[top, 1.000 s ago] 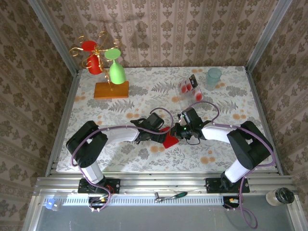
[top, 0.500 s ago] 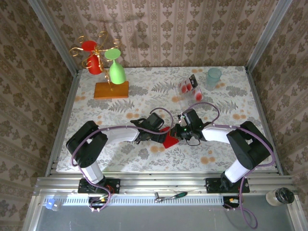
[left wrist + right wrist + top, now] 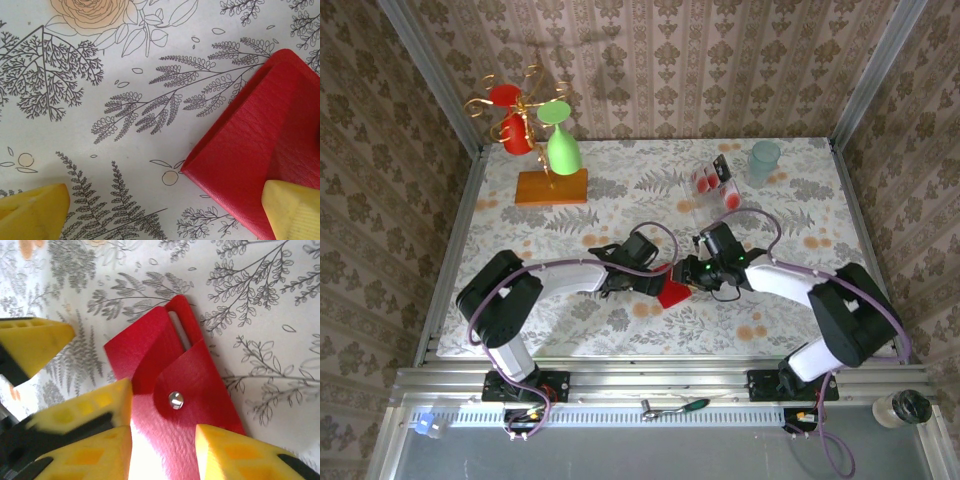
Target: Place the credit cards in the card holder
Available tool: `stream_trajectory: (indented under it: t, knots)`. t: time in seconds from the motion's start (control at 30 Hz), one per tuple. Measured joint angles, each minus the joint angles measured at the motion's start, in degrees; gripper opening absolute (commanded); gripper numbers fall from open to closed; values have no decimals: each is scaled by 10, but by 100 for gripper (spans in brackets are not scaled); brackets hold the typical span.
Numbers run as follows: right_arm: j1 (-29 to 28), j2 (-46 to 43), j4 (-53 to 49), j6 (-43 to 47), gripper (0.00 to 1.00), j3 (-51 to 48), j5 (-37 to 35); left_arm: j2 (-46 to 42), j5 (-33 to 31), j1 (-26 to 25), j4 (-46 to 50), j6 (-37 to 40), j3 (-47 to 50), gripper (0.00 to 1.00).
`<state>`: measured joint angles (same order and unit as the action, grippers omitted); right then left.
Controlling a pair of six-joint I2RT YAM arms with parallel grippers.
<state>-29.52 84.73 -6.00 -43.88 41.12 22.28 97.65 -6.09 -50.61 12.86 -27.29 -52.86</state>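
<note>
Right gripper (image 3: 162, 440) part-open over card holder (image 3: 150, 355); left gripper (image 3: 162, 210) wide open, alongside. Likely best: pin one flap, lift other.

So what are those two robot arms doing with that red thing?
Both arms meet in the middle of the table at the red card holder, which lies folded on the cloth. The left gripper is wide open, with one finger over the holder's corner. The right gripper hangs partly open just above it, near the snap button. The credit cards wait at the far side, beside a greenish cup.
</note>
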Motion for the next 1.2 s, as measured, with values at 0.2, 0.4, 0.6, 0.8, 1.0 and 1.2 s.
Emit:
stream_trajectory:
  t: [0.2, 0.4, 0.6, 0.8, 1.0, 1.2]
  knots:
    - [25, -103, -50, 2, 58, 0, -22, -18, 3, 31, 9, 6, 0, 100]
    - [67, -212, -80, 5, 73, -53, -50, -100, 3, 58, 1, 11, 10, 100]
    - [94, -323, -128, 26, 100, -100, -108, -232, -6, 75, -57, 17, 86, 100]
    - [97, -418, -149, 37, 100, -137, -219, -340, -74, 83, -113, 45, 165, 100]
    - [98, -479, -135, 41, 100, -181, -358, -416, -177, 100, -157, 101, 241, 100]
    - [113, -459, -83, 78, 100, -190, -471, -442, -253, 156, -183, 160, 282, 100]
